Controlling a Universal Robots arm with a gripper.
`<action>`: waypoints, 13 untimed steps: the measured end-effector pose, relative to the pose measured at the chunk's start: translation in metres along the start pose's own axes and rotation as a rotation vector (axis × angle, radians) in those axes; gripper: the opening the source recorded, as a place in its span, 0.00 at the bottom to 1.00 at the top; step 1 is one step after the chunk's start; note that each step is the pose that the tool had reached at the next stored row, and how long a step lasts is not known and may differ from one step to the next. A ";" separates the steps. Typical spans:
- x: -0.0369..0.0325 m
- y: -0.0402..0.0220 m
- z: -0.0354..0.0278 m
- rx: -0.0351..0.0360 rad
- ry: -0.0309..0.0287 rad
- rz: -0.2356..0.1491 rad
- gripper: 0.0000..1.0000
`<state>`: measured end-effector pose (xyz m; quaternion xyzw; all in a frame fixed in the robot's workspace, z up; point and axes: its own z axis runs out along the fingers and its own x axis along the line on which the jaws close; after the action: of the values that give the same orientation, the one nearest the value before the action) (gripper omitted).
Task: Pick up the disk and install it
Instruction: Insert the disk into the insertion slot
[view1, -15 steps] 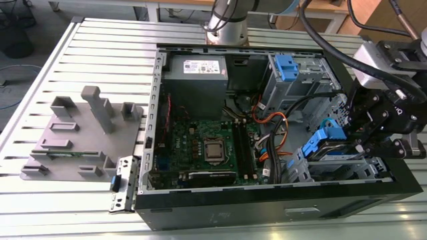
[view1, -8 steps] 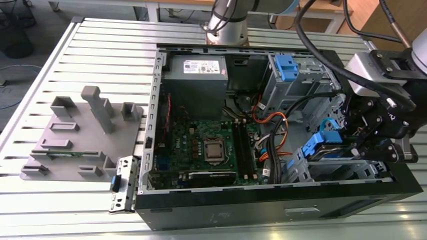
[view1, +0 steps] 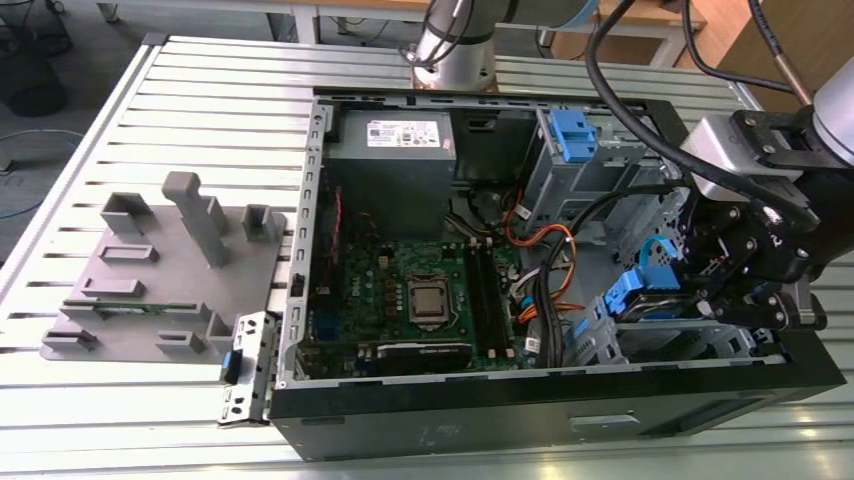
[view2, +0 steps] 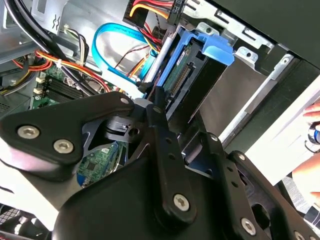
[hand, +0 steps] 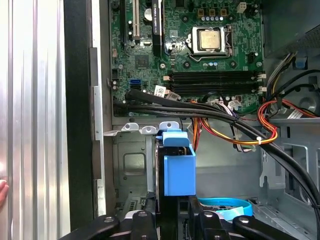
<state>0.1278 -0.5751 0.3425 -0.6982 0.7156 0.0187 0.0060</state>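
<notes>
The gripper (hand: 172, 212) is closed on the disk (hand: 179, 172), which stands on edge directly between its fingers, inside the computer case (view1: 534, 410).

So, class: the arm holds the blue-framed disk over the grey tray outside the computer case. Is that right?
Not quite. In the exterior view the gripper holds the disk inside the computer case, at its drive bay, not over the grey tray. The rest stands.

A lab or workshop: an opened computer case (view1: 534, 400) lies on a slatted aluminium table (view1: 200, 110) beside a grey fixture (view1: 147, 290).
</notes>
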 end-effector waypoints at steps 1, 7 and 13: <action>0.0000 0.0000 0.0000 0.0000 0.0000 0.000 0.35; 0.0000 0.0000 0.0001 0.0000 0.0000 0.000 0.48; 0.0000 0.0003 0.0005 0.0003 0.0001 0.000 0.48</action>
<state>0.1275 -0.5751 0.3420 -0.6983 0.7156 0.0185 0.0060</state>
